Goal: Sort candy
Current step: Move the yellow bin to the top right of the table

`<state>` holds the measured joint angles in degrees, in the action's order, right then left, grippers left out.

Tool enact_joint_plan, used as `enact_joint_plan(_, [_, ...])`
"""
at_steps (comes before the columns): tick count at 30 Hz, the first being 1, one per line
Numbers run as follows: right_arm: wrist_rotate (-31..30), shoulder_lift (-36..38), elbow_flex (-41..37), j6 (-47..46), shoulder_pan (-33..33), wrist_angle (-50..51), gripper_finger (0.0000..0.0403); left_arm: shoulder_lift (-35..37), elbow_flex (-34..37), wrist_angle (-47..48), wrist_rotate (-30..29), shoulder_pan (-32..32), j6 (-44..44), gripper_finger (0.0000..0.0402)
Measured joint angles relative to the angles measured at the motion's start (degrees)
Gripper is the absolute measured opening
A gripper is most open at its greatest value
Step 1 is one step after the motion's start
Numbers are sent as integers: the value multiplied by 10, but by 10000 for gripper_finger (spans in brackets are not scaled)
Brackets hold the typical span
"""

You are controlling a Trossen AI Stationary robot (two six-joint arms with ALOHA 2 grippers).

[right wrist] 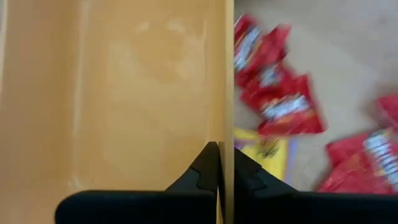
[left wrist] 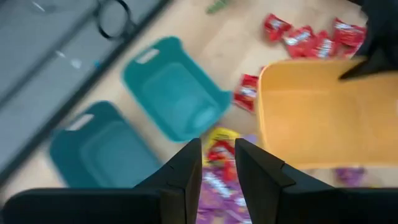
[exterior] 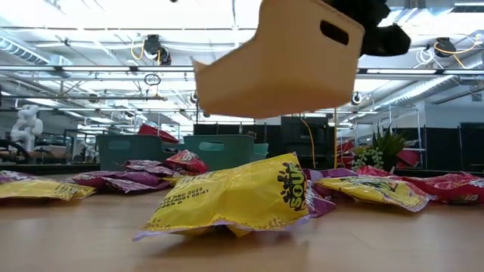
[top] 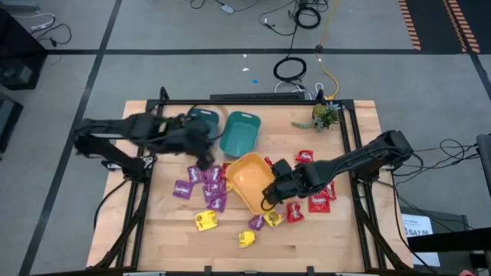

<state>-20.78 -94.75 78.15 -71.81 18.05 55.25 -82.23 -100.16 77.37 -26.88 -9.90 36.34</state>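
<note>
Now, right gripper (top: 270, 198) clamped on orange bin (top: 247, 178) wall, lifted, left gripper (left wrist: 217, 163) slightly parted, empty, above candy (top: 205, 184).

Crinkly candy (top: 215, 193) packets (purple, yellow, red) lie scattered flat across the tabletop's middle.

I'm looking down on a grey floor (top: 153, 69) crossed by dark lines, with black cables (top: 290, 69) coiling on it beyond the wooden table (top: 322, 238). At table height, ceiling lights (exterior: 113, 15) are glaring over a wide workshop hall.
</note>
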Motion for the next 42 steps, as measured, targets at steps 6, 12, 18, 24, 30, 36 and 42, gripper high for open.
enact_joint_plan(6, [-29, 60, 0, 5, -82, 48, 0, 162, 218, -90, -50, -71, 48, 107])
enact_joint_plan(12, [-31, 80, 0, 27, -203, 63, 0, 293, 433, -308, -34, -103, 10, 107])
enact_joint_plan(18, [2, 89, -44, 50, -304, 1, 0, 359, 542, -394, 0, -112, -26, 107])
enact_joint_plan(24, [51, 109, -149, 15, -357, -94, 0, 405, 581, -395, 21, -112, -26, 107])
enact_joint_plan(30, [57, 109, -215, -52, -347, -135, 0, 428, 591, -390, 42, -112, -27, 107])
enact_joint_plan(36, [57, 107, -298, -111, -336, -194, 0, 431, 591, -392, 42, -112, -25, 107])
enact_joint_plan(42, [46, 105, -323, -71, -345, -235, 0, 429, 591, -404, 22, -112, -22, 107])
